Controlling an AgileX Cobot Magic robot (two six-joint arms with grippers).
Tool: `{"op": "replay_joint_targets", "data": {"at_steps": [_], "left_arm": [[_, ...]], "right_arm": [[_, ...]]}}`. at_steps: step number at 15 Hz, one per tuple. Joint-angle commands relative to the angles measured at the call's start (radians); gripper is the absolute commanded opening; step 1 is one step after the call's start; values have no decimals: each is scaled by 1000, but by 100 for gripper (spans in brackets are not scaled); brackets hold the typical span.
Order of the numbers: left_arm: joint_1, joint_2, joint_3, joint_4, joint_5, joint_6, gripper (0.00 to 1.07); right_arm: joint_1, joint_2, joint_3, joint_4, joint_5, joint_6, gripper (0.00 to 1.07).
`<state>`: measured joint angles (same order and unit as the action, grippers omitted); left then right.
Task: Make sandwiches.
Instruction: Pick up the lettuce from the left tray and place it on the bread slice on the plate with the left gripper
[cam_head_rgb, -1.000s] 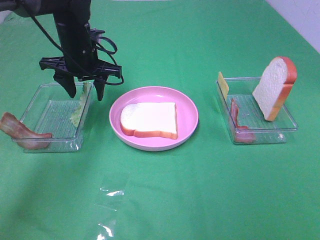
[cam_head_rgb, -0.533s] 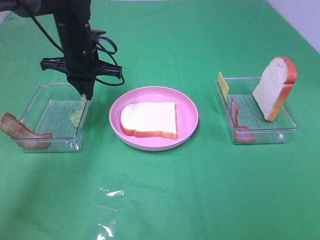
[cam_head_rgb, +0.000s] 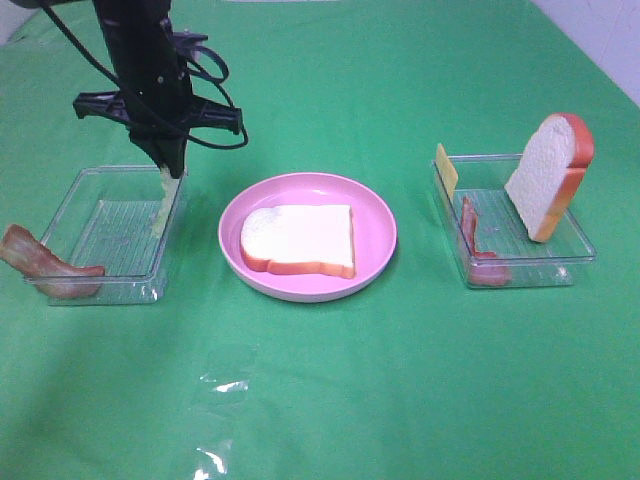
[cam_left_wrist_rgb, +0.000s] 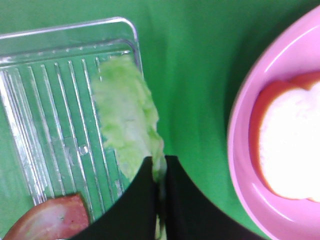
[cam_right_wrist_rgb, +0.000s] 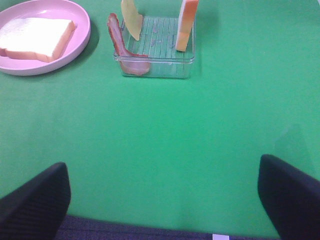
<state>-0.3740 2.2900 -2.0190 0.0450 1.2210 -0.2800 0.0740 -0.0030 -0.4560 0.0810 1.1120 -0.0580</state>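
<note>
My left gripper (cam_head_rgb: 168, 168) is shut on the upper edge of a pale green lettuce leaf (cam_head_rgb: 159, 208), which hangs down along the right wall of the left clear tray (cam_head_rgb: 100, 245). In the left wrist view the black fingertips (cam_left_wrist_rgb: 150, 172) pinch the lettuce (cam_left_wrist_rgb: 125, 120) over that tray's edge. A white bread slice (cam_head_rgb: 298, 240) lies flat on the pink plate (cam_head_rgb: 383, 225). My right gripper (cam_right_wrist_rgb: 165, 200) stands open over bare green cloth, well short of the right tray (cam_right_wrist_rgb: 155, 62); the exterior view does not show it.
The right tray (cam_head_rgb: 575, 250) holds an upright bread slice (cam_head_rgb: 548, 175), a bacon strip (cam_head_rgb: 472, 240) and a yellow cheese slice (cam_head_rgb: 445, 170). Another bacon strip (cam_head_rgb: 45, 265) hangs over the left tray's front corner. Light glare shows on the cloth in front.
My left gripper has shut on the lettuce and risen a little, pulling the leaf upright. The right arm has not moved.
</note>
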Motion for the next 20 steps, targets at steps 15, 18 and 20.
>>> {"op": "replay_joint_targets", "data": {"at_steps": [15, 18, 20], "left_arm": [[-172, -101, 0, -457, -96, 227, 0], [-172, -56, 0, -592, -139, 303, 0], [-172, -6, 0, -642, -183, 328, 0]], "right_arm": [[-1, -28, 3, 2, -11, 6, 98], [-1, -28, 3, 2, -11, 6, 98], [-1, -28, 3, 4, -11, 6, 98]]}}
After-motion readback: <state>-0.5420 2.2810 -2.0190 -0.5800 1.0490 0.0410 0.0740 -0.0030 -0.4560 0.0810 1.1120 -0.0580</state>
